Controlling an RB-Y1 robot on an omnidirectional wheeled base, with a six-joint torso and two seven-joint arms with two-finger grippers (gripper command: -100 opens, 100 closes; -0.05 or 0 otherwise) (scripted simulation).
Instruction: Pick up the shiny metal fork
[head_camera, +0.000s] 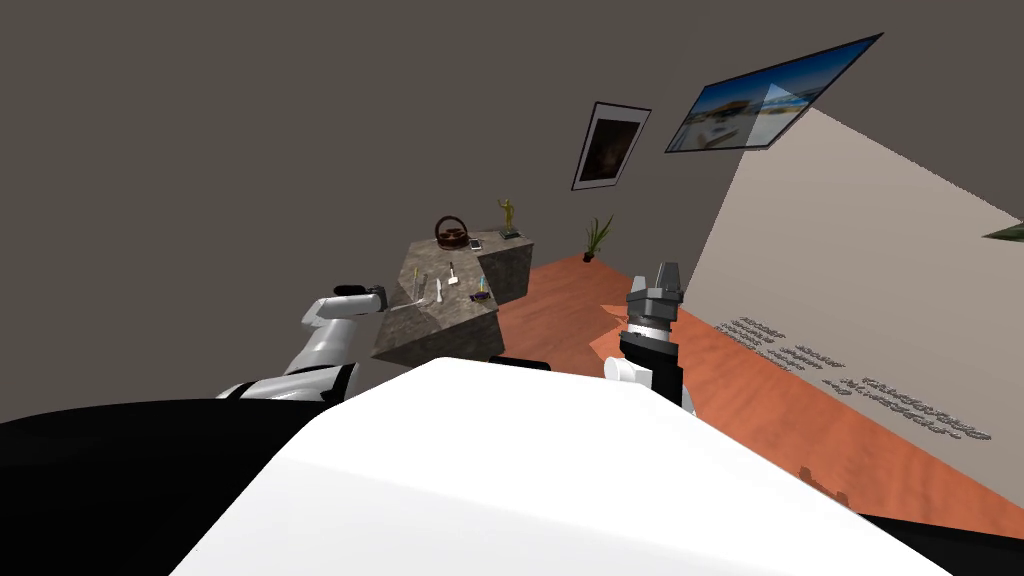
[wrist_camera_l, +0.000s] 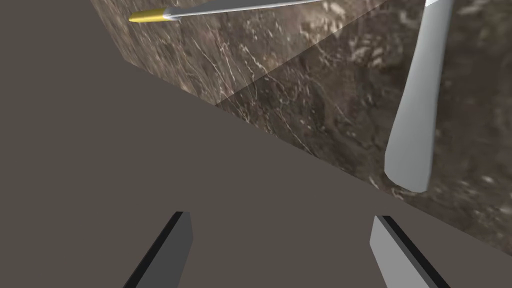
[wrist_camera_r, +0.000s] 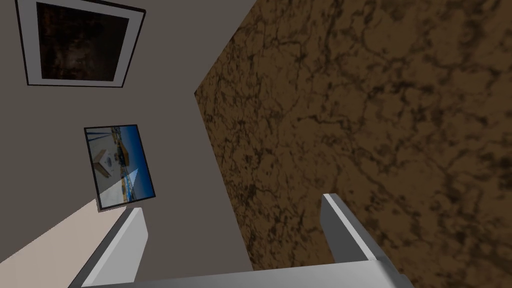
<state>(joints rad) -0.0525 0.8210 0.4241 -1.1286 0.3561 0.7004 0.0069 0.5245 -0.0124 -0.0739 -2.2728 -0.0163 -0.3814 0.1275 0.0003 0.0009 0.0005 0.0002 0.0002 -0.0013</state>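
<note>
— Spotted the fork (wrist_camera_l: 417, 110)?
— Yes. Lay flat on the brown marbled table (head_camera: 450, 318), a little left of centre in the head view, pale and slim, near a thin yellow-tipped stick (wrist_camera_l: 225, 8).
— And the left gripper (head_camera: 383, 298)?
— Hung at the table's left edge in that same view, fingers (wrist_camera_l: 175, 245) spread wide, pinching nothing. Through the wrist camera, caught the fork's flared grey handle just ahead of one finger, untouched.
— Right gripper (head_camera: 667, 268)?
— Stood raised right of centre, over the orange floor (head_camera: 800, 400), blades parted too, empty.
— Anything else on that table?
— Noted a dark basket (head_camera: 451, 233) and a golden figurine (head_camera: 508, 213) at the far end, above centre, well apart from the fork.
</note>
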